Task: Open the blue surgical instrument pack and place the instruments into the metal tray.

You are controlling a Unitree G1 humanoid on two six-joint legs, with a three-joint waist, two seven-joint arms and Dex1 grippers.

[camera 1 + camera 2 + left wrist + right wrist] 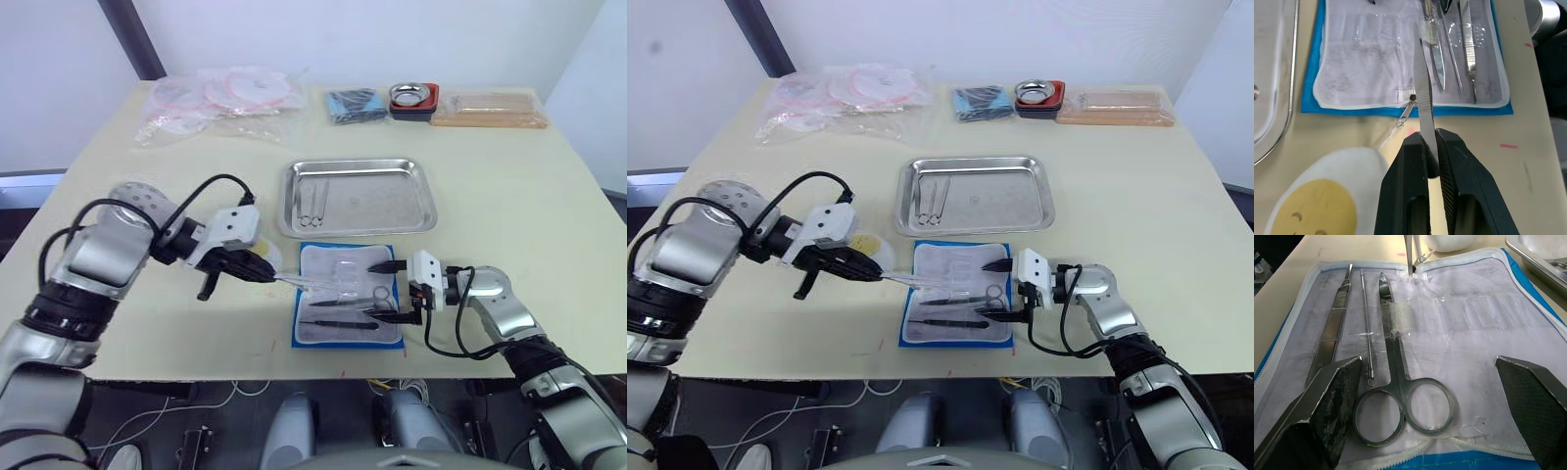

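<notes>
The blue surgical instrument pack [325, 262] lies open near the table's front edge, its whitish lining facing up. On the lining lie three instruments: scissors [1400, 387], a thin probe [1367, 333] and a flat metal handle [1332, 333]. My left gripper [257, 268] is just left of the pack, shut on slim tweezers [1422, 88] whose tip reaches the pack's left edge. My right gripper [388, 292] is open over the pack's right side, one finger to either side of the scissor handles. The metal tray [377, 201] lies behind the pack and holds a ring-handled instrument and a slim straight one.
A white and yellow fried-egg shape [257, 251] lies under my left gripper. Along the table's back are clear bags with pink rings [220, 98], a dark blue bundle [353, 103], a small metal bowl on a red base [413, 96] and a wooden box [488, 110].
</notes>
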